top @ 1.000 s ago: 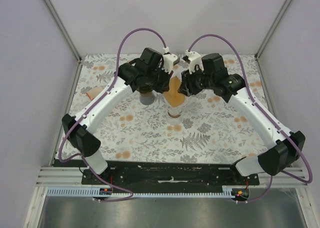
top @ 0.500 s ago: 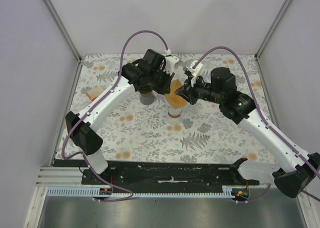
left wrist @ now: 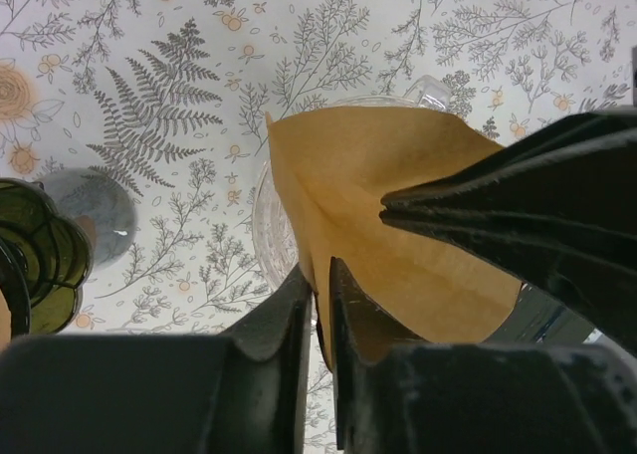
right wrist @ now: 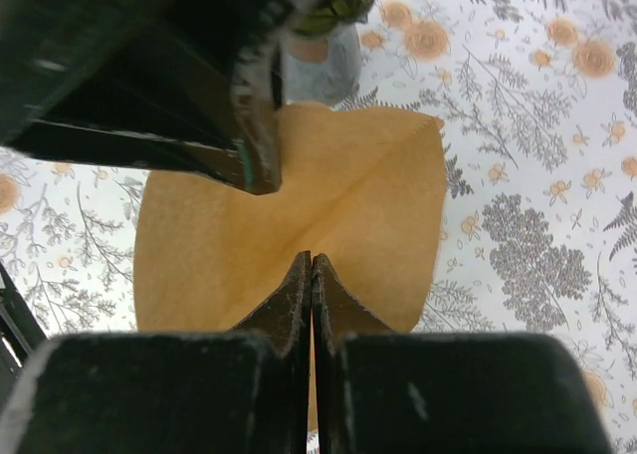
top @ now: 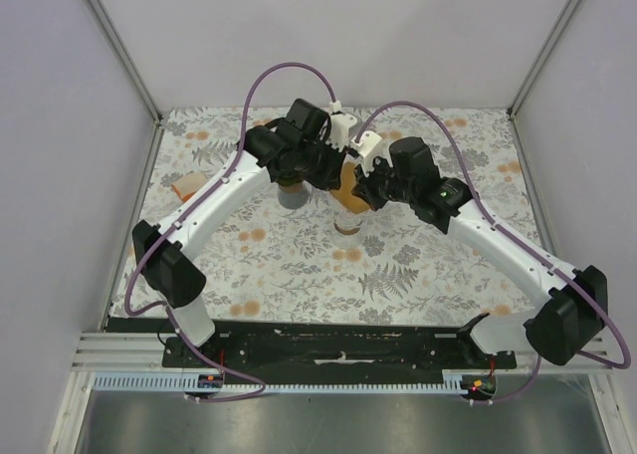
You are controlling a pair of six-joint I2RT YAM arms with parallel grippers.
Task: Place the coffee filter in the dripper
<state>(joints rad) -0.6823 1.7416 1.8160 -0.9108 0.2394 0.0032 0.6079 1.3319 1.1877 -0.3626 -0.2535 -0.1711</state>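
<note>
Right tool is clamping shut on the coffee filter at its near edge; left tool is sitting slightly apart around the opposite edge. Filter is hanging part-opened over the glass dripper on the floral worktop, tip hidden, can't tell if seated

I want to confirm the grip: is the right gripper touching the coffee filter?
Touching. The right wrist view shows the right gripper shut, with the lower edge of the brown coffee filter pinched between its fingertips.
</note>
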